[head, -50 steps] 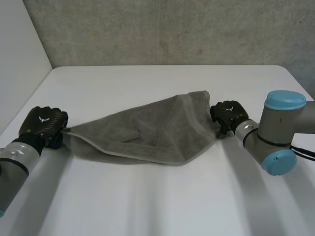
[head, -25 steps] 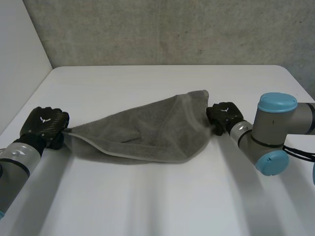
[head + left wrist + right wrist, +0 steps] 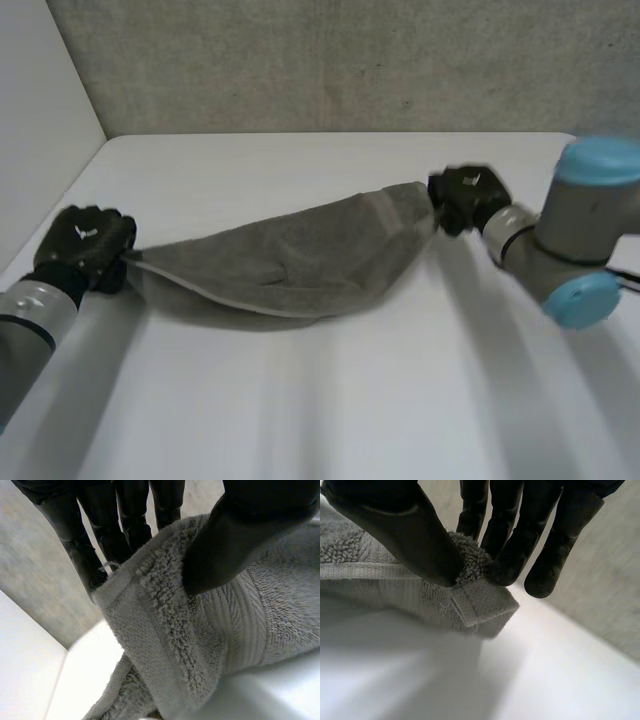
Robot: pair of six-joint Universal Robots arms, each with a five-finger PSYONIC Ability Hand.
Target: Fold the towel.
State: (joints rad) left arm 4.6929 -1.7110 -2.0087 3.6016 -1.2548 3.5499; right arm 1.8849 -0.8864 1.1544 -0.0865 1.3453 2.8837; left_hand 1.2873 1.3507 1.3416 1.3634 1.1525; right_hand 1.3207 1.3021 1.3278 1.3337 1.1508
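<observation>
Left hand (image 3: 82, 245), right hand (image 3: 467, 195) pinch towel (image 3: 290, 258) end corners.

The grey terry towel (image 3: 290, 262) hung bunched and stretched across the middle of the white table (image 3: 320, 400). One corner was drawn out toward nine o'clock, the other raised toward two o'clock, and its hemmed lower edge sagged toward six o'clock.

White table (image 3: 330, 400), grey wall (image 3: 350, 60)
</observation>
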